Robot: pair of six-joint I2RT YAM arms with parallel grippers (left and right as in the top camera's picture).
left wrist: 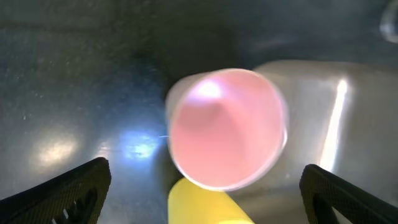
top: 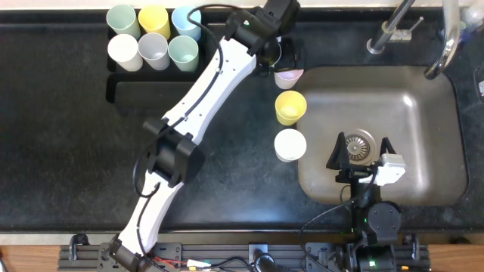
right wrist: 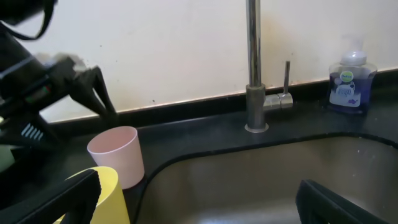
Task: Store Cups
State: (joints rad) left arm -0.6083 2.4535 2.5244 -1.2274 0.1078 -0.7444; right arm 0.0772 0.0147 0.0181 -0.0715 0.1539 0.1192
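Top view: left gripper (top: 281, 54) hovers over the pale pink plastic cup (top: 289, 75) beside the steel sink (top: 423, 98). Left wrist view: jaws wide, cup centred between them, so I'd drop straight down and squeeze gently. Right wrist view: right gripper (right wrist: 199, 205) also spread wide, cup well ahead.

Six cups (top: 153, 38) are sitting in a rack (top: 144, 85) at the upper left of the top view. Three more cups (top: 290, 106) are standing in a column at the centre, just beside the left rim of the sink (top: 408, 113). The left gripper (top: 281, 54) is hovering over the uppermost cup (top: 288, 76).
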